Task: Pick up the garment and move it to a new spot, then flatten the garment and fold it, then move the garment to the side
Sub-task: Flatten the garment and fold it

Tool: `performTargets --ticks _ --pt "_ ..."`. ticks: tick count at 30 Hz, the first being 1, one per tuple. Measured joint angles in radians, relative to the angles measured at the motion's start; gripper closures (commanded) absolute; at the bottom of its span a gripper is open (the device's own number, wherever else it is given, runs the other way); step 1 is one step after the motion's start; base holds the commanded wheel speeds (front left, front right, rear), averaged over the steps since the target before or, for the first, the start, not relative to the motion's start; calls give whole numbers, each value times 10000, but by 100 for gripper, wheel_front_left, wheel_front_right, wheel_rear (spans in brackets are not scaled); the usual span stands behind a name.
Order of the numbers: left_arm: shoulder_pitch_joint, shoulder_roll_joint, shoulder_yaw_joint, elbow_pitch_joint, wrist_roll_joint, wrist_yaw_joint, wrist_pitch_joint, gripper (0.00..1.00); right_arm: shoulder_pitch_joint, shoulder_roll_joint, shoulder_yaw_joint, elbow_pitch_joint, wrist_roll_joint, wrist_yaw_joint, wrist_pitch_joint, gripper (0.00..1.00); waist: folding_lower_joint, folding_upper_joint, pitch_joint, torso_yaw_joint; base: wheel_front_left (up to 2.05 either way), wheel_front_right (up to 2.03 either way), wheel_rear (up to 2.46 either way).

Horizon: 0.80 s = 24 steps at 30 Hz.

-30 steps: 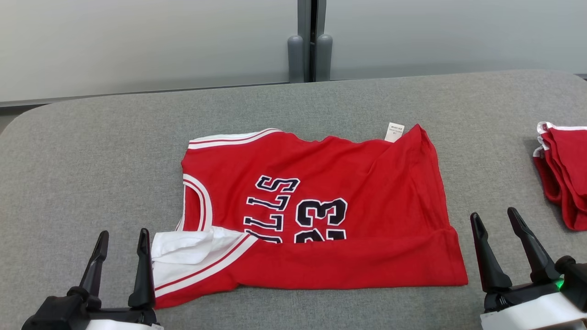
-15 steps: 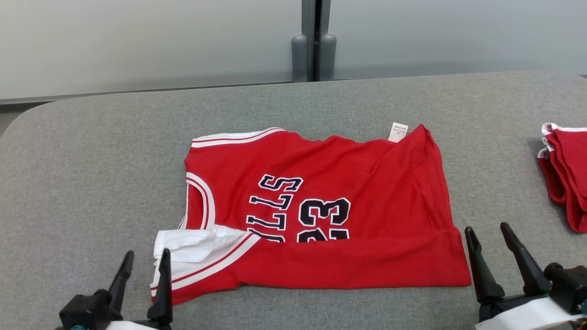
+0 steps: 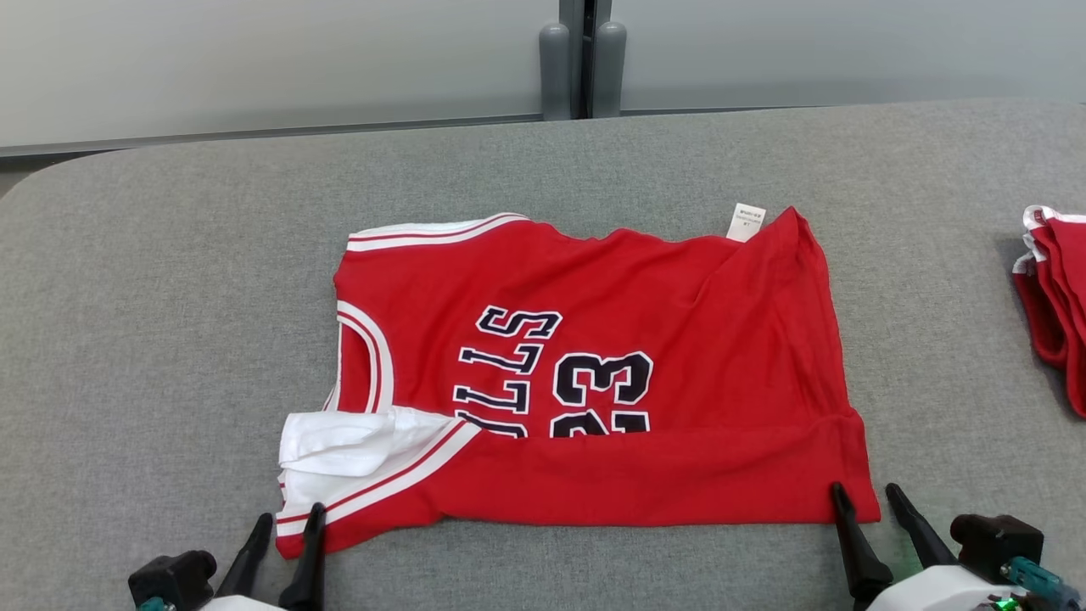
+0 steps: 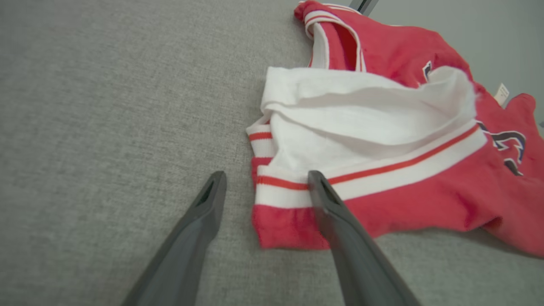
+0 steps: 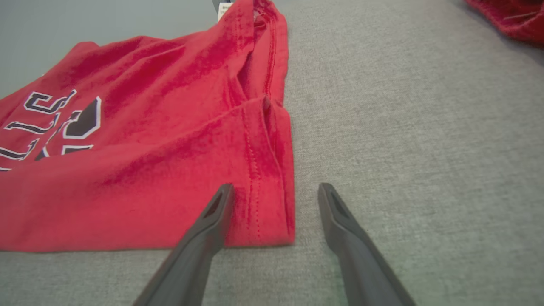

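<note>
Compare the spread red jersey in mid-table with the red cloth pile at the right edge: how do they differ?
The red basketball jersey lies spread flat, near edge folded over its lettering; the red cloth pile is bunched in several stacked folds. The jersey shows dark letters and a 23; the pile shows no print. Both are red with white trim, on the grey padded table.

We see soft, even light from above, bright and flat across the counter. Just right of the left gripper, the jersey throws a thin shadow. Beyond the gripper, the wrist views blur and bend toward their edges.
</note>
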Motion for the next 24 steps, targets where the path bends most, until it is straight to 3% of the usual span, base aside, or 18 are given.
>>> performTargets --ticks 1,2,3,4,5,13,24 --pt "-105 17 -35 130 -4 -38 -4 76 -103 4 65 180 50 0 -23 0 0 0 6 6 0 0 0" --pt "-183 25 -63 251 -15 -75 -15 100 -212 8 136 318 102 0 -33 0 0 0 13 12 0 0 0" --pt "-267 46 -104 378 -29 -84 -19 100 -326 12 209 491 180 0 12 24 0 0 15 17 0 0 0" --pt "-333 67 -142 474 -31 -96 -65 100 -415 15 244 594 245 0 -8 59 0 0 14 20 0 0 0" --pt "-394 75 -171 562 -35 -142 -105 100 -484 8 291 677 309 0 -42 100 0 0 12 26 0 0 0" --pt "-414 77 -132 713 -111 -186 -454 100 -578 -59 619 861 805 2 -134 100 0 0 -133 61 0 0 0" --pt "1069 602 169 -602 -476 92 140 100 1009 -389 675 -391 1361 13 686 100 0 0 -622 193 0 0 0"
